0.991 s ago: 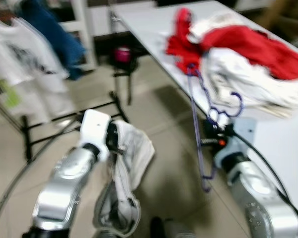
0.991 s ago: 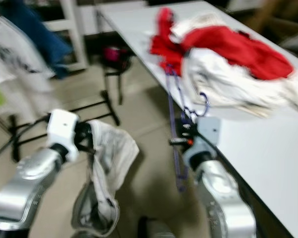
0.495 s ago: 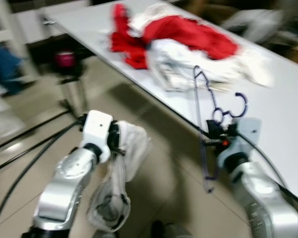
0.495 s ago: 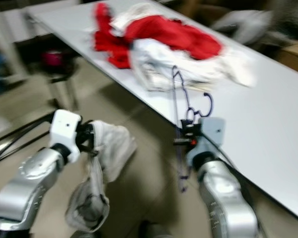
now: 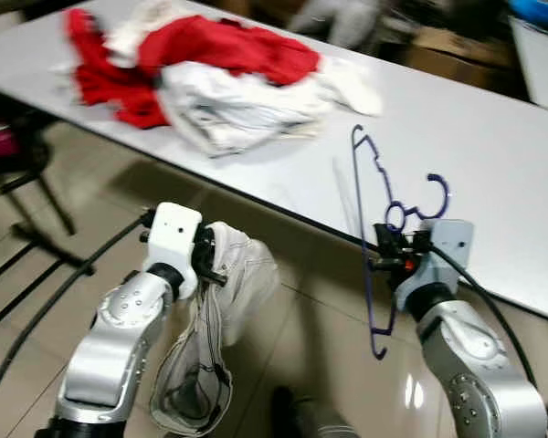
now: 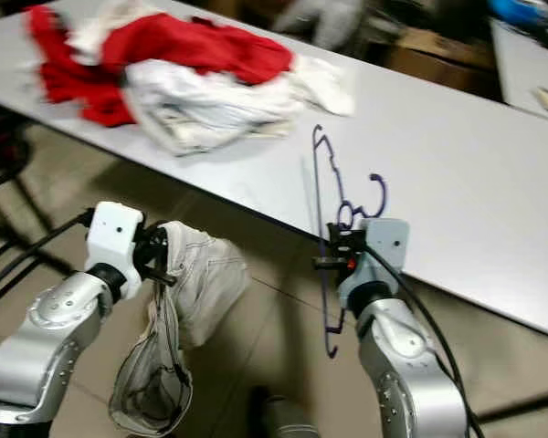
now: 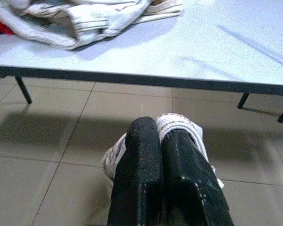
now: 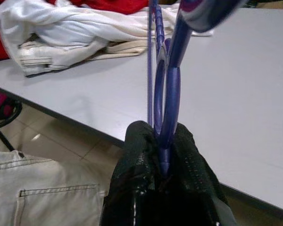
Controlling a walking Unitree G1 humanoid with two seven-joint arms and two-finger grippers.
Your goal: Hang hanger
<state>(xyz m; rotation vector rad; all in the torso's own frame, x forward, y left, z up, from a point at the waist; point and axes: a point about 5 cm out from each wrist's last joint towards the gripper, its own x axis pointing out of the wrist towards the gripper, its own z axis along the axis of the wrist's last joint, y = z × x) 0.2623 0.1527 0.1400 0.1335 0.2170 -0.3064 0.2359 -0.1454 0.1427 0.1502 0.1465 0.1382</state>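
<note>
My right gripper [image 5: 395, 255] is shut on a purple plastic hanger [image 5: 363, 228], held upright by its neck at the near edge of the grey table [image 5: 475, 164]; its hook [image 5: 436, 193] curls above the wrist. In the right wrist view the hanger [image 8: 166, 89] rises between the fingers [image 8: 137, 155]. My left gripper [image 5: 210, 260] is shut on a pair of pale trousers [image 5: 215, 338] that hangs down over the tiled floor. In the left wrist view the trousers [image 7: 179, 129] bulge just beyond the closed fingers [image 7: 141, 174].
A heap of red and white clothes [image 5: 210, 78] lies on the far left part of the table. Black rack legs and a cable [image 5: 27, 274] cross the floor at the left. A dark shoe-like shape [image 5: 292, 420] is low in the middle.
The camera has swung to the right: the clothes rack and hanging shirts have left the picture and more of the table shows. Both grippers keep their hold.
</note>
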